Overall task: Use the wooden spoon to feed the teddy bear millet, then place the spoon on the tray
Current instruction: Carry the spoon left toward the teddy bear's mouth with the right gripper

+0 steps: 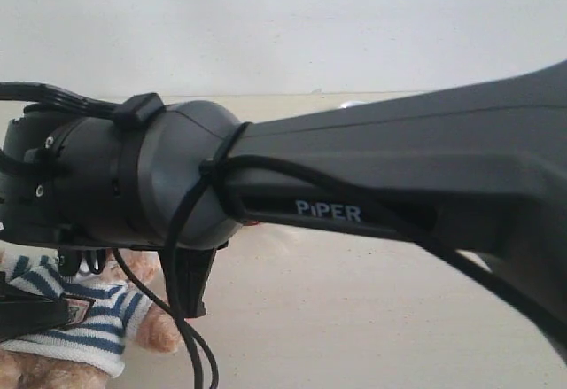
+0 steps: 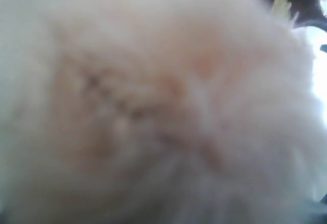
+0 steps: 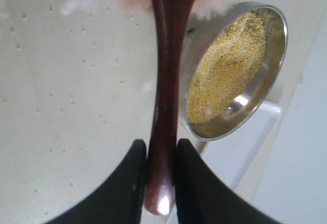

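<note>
The right gripper [image 3: 161,147] has its two black fingers clamped on the wooden spoon [image 3: 166,55] close to the handle's end. That grip leaves the long shaft free to reach forward, and the spoon's bowl runs out of the wrist view into pale fur. This suggests the feeding step is in hand, with the spoon tip at the teddy bear [image 1: 80,318]. Whether any grain lies in the spoon cannot be seen. The bear sits toward the left side of the table [image 1: 354,318] in the exterior view, mostly hidden behind the right arm [image 1: 399,159] that stretches across to it. A dark wedge [image 1: 31,314] lies across its striped sweater and is probably part of the left gripper steadying the toy. The left wrist view shows only blurred fur, but those fingers are partly apart. The millet [image 3: 227,66] fills a silver metal bowl [image 3: 278,55] just beside the spoon's shaft, close to hand for scooping. The white tray [image 3: 240,152] shows past the bowl, and the bowl stands just beside it. The table is matt cream, dotted with scattered specks [image 3: 51,9] of grain, and its far edge meets a plain white wall [image 1: 283,26].
</note>
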Action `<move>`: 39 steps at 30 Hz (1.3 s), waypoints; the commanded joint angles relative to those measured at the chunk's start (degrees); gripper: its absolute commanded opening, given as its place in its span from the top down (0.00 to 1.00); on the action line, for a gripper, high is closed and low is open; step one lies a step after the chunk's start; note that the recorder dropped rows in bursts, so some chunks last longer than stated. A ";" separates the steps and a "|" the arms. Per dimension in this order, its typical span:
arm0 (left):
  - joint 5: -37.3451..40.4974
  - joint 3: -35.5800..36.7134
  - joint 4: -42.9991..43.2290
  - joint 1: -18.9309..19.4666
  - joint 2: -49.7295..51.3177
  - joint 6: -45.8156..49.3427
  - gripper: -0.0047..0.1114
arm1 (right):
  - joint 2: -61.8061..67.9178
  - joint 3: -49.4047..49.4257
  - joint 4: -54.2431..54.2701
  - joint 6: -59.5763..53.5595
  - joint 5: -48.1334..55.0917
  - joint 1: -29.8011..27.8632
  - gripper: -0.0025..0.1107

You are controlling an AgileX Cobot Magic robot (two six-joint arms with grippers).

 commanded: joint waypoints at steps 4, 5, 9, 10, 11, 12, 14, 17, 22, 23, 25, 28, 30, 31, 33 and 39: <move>-1.12 0.22 -0.64 0.17 -0.50 0.21 0.91 | 0.60 -0.26 -7.52 2.60 0.04 2.94 0.97; -1.12 0.22 -0.64 0.17 -0.50 0.21 0.91 | 0.86 -0.26 -8.17 3.08 0.04 3.24 0.97; -1.12 0.22 -0.64 0.17 -0.50 0.21 0.91 | 1.12 -0.26 -9.49 4.68 0.04 3.34 0.97; -1.12 0.22 -0.64 0.17 -0.50 0.21 0.91 | 1.12 -0.26 -9.49 5.35 0.04 3.34 0.97; -1.12 0.22 -0.64 0.17 -0.50 0.21 0.91 | 1.12 -0.26 -9.49 6.04 0.04 3.34 0.97; -1.12 0.22 -0.64 0.17 -0.50 0.21 0.91 | 1.12 -0.26 -9.49 6.73 0.04 3.34 0.97; -1.12 0.22 -0.64 0.17 -0.50 0.21 0.91 | 1.12 -0.12 -10.10 7.88 0.04 3.34 0.97; -1.12 0.22 -0.64 0.17 -0.50 0.21 0.91 | 1.12 1.23 -11.41 9.53 0.04 3.34 0.97; -1.12 0.22 -0.64 0.17 -0.50 0.21 0.91 | 1.12 5.71 -12.86 11.85 0.04 3.37 0.97; -1.12 0.22 -0.64 0.17 -0.50 0.21 0.91 | 1.12 6.68 -14.00 12.86 0.04 3.37 0.97; -1.12 0.22 -0.64 0.17 -0.50 0.21 0.91 | 1.12 8.23 -15.87 14.39 0.04 3.60 0.97; -1.12 0.22 -0.64 0.17 -0.50 0.21 0.91 | 1.12 8.91 -18.81 16.24 0.04 4.55 0.97; -1.12 0.22 -0.64 0.17 -0.50 0.21 0.91 | 1.12 8.91 -20.82 16.99 0.04 5.29 0.97; -1.12 0.22 -0.64 0.17 -0.50 0.21 0.91 | 1.12 8.91 -21.68 16.99 0.04 5.64 0.97; -1.12 0.22 -0.64 0.17 -0.50 0.21 0.91 | 1.12 8.91 -22.93 17.83 0.04 6.10 0.97; -1.12 0.22 -0.64 0.17 -0.50 0.21 0.91 | 1.12 8.91 -25.70 22.48 0.04 6.68 0.97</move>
